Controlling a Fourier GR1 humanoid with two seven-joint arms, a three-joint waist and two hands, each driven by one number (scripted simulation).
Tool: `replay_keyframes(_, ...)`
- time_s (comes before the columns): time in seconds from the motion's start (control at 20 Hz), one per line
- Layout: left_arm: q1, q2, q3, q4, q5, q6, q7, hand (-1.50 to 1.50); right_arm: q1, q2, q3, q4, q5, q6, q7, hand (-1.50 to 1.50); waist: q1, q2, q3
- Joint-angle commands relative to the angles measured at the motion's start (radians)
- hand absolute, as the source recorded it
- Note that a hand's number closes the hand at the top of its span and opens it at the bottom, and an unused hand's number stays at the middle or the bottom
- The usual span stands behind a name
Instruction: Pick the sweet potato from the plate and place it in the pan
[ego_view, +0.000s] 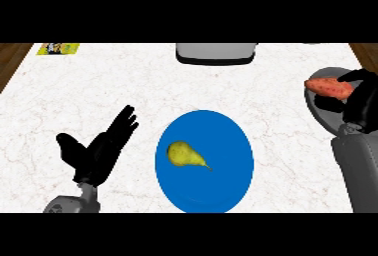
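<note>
In the head view, I'm holding the sweet potato (330, 87) over the pan (322, 113) at far right, right hand (363, 98) fingers curled round it, left hand (100, 148) resting open near the plate (221, 150), so I'm aiming to lower before releasing.

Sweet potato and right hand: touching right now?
Touching. Head view shows the right hand curled around one end of the sweet potato, above the pan.

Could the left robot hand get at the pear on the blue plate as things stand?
Probably yes. The left robot hand rests open just beside the blue plate, and nothing lies between it and the pear. The right robot hand is away over the pan, holding the sweet potato.
</note>
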Motion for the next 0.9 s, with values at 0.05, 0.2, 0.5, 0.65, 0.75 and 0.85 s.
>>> replay_keyframes(0.05,-0.007,-0.021,-0.016,-0.003,-0.027,0.023,0.02,0.0,-0.102,-0.097,-0.138,0.248,-0.096,-0.156,-0.15,1.5,0.009,0.002,0.001)
replay_keyframes(0.2,-0.025,-0.015,-0.008,-0.064,-0.015,0.025,0.055,0.0,-0.153,-0.14,-0.193,0.418,-0.173,-0.217,-0.276,1.5,0.02,0.005,0.002)
replay_keyframes(0.5,-0.044,-0.021,0.0,0.008,-0.02,-0.001,0.019,0.0,-0.188,-0.209,-0.29,0.629,-0.323,-0.253,-0.551,1.5,0.026,0.014,0.004)
replay_keyframes(0.65,-0.005,0.017,0.012,-0.056,0.008,-0.041,0.04,0.0,-0.184,-0.223,-0.333,0.691,-0.374,-0.266,-0.665,1.5,0.031,0.011,0.005)
replay_keyframes(0.75,-0.035,-0.003,0.001,-0.005,0.003,-0.045,0.024,0.0,-0.231,-0.278,-0.284,0.831,-0.266,-0.112,-0.409,-1.5,0.046,0.02,0.002)
replay_keyframes(0.85,-0.033,0.0,0.018,-0.001,0.011,-0.045,0.016,0.0,-0.199,-0.311,-0.301,0.865,-0.293,-0.059,-0.473,-1.5,0.043,0.023,0.005)
